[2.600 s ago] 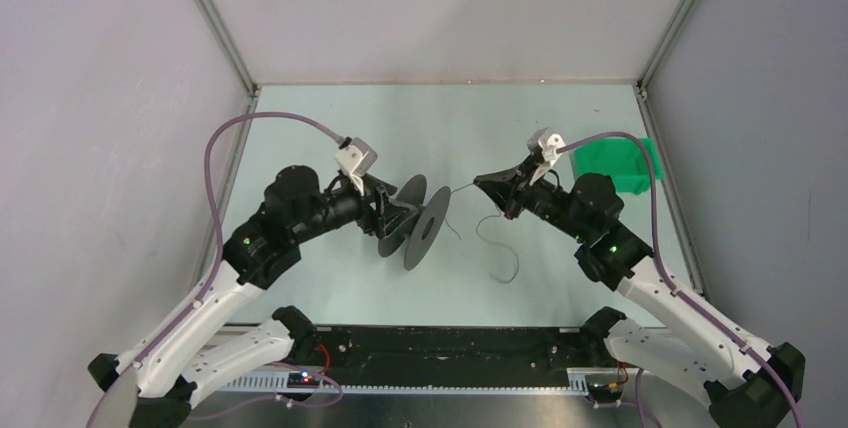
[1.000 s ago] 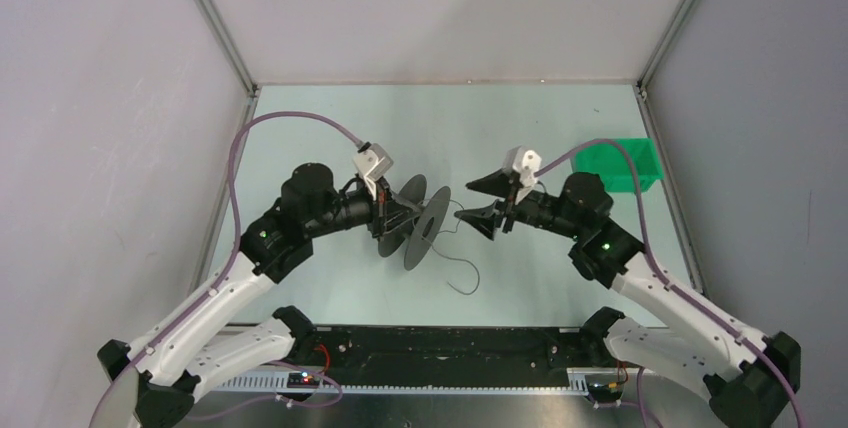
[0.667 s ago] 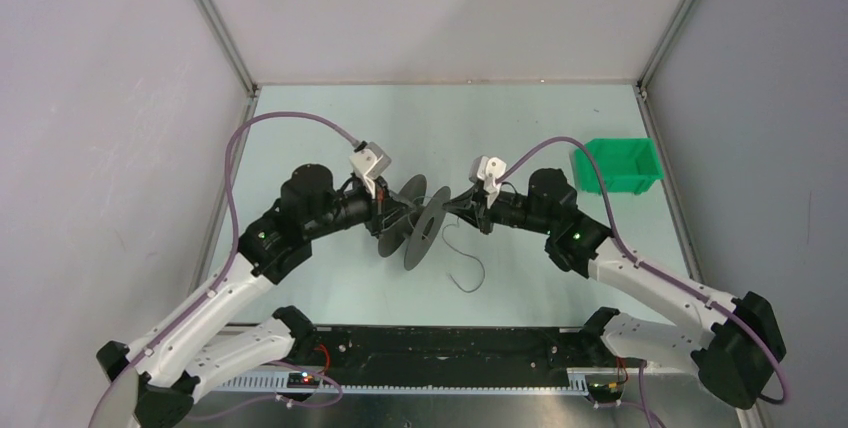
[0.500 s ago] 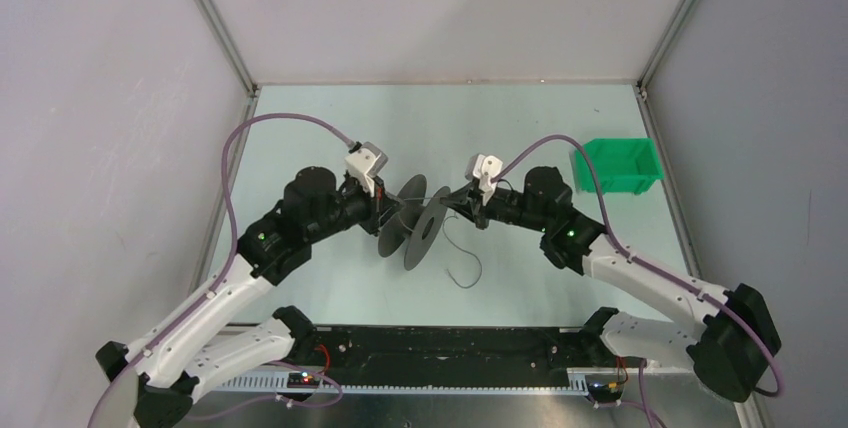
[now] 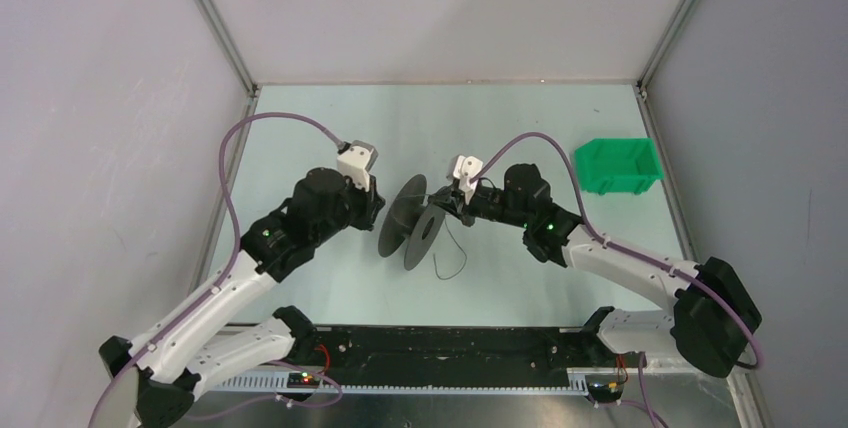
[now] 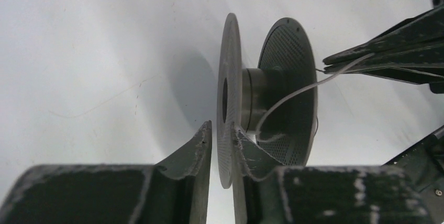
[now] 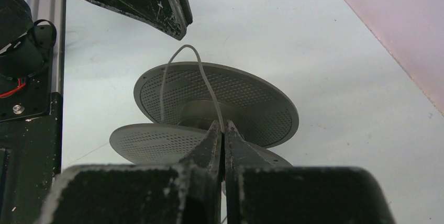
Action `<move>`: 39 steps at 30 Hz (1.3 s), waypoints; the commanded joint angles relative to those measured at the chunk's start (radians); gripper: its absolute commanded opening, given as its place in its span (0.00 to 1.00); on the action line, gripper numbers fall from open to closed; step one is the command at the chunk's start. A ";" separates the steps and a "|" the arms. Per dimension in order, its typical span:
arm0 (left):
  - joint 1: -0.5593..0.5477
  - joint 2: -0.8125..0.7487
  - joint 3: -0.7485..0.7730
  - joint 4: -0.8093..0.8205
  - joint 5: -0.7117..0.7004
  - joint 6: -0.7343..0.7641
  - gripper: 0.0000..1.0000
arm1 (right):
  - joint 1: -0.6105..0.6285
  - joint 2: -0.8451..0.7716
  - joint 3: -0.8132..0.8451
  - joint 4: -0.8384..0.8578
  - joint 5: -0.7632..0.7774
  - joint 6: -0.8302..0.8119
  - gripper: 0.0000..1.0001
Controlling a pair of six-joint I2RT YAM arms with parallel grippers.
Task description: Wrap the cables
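The dark grey spool (image 5: 425,223) stands on its rims at mid-table. My left gripper (image 5: 383,212) is just left of the spool, clear of it, with nothing between its fingers; the jaws are slightly open (image 6: 222,125). My right gripper (image 5: 452,206) is shut on the thin cable (image 7: 201,72) right at the spool (image 7: 235,98). From those fingertips (image 7: 222,125) the cable arcs up and back down to the hub. In the left wrist view the cable (image 6: 298,92) runs from the hub to the right gripper (image 6: 329,62). Its loose tail (image 5: 452,256) curls on the table.
A green bin (image 5: 620,166) sits at the right edge of the table. Metal cage posts (image 5: 215,28) and grey walls close in both sides and the back. A black rail (image 5: 450,348) with the arm bases runs along the near edge.
My right arm swung left, carrying the cable from near the bin up against the spool; the loose tail dragged left with it. My left wrist drew back slightly. The spool stayed put.
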 commanded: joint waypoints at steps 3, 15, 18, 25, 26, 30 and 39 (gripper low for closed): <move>0.007 0.044 -0.012 -0.012 -0.044 -0.007 0.28 | 0.010 0.022 0.041 0.051 0.006 0.027 0.00; 0.007 -0.039 -0.017 -0.039 -0.190 -0.098 0.48 | 0.013 0.034 0.010 0.068 0.032 0.065 0.00; 0.006 -0.101 -0.031 -0.020 -0.150 -0.113 0.53 | 0.013 0.037 -0.008 0.093 0.043 0.087 0.00; 0.007 -0.155 -0.129 0.079 -0.062 -0.162 0.65 | 0.013 0.058 -0.032 0.153 0.064 0.125 0.00; 0.006 -0.160 -0.150 0.098 -0.039 -0.169 0.66 | 0.012 0.059 -0.034 0.155 0.067 0.127 0.00; -0.009 -0.137 -0.181 0.167 -0.041 -0.192 0.71 | 0.012 0.057 -0.038 0.165 0.070 0.139 0.00; -0.041 -0.078 -0.217 0.257 -0.108 -0.186 0.72 | 0.013 0.058 -0.043 0.155 0.067 0.137 0.00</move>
